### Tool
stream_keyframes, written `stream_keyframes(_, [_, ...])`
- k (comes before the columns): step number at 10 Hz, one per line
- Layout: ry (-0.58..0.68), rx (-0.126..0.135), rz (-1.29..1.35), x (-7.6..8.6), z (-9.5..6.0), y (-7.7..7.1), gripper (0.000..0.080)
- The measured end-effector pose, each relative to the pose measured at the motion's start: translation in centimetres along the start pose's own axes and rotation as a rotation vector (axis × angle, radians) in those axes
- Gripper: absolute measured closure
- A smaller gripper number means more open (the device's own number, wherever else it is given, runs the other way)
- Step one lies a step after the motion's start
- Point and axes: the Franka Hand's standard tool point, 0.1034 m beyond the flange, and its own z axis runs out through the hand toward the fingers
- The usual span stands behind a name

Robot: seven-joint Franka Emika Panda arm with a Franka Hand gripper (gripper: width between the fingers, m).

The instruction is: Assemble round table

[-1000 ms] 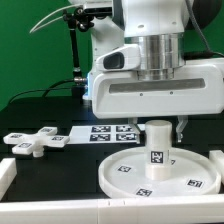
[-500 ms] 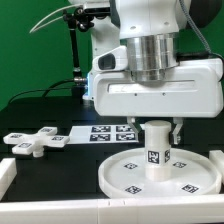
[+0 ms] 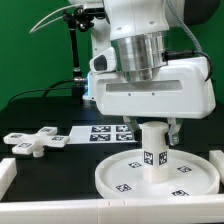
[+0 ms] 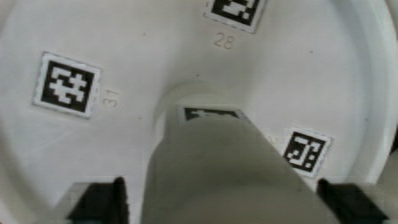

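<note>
While the black table (image 3: 40,118) carried the loose parts, the round disc (image 3: 120,178) lay flat on it, with the marker board (image 3: 112,133) just behind. The cylinder leg (image 3: 152,155) stood upright at the disc's centre, its top clasped on both sides by the wide-spread gripper (image 3: 153,130). The cross-shaped foot piece (image 3: 35,142) lay well apart, toward the exterior view's left.
</note>
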Motion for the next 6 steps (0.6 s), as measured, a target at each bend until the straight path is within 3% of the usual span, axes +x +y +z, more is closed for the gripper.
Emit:
stream_keyframes(3, [0.001, -0.003, -0.046, -0.1, 0.0, -0.1, 0.0155])
stream_keyframes(5, [-0.036, -0.016, -0.312, -1.5, -0.4, -0.2, 0.0151])
stream_keyframes(6, [-0.054, -0.019, -0.389, -1.9, -0.9, 0.5, 0.0151])
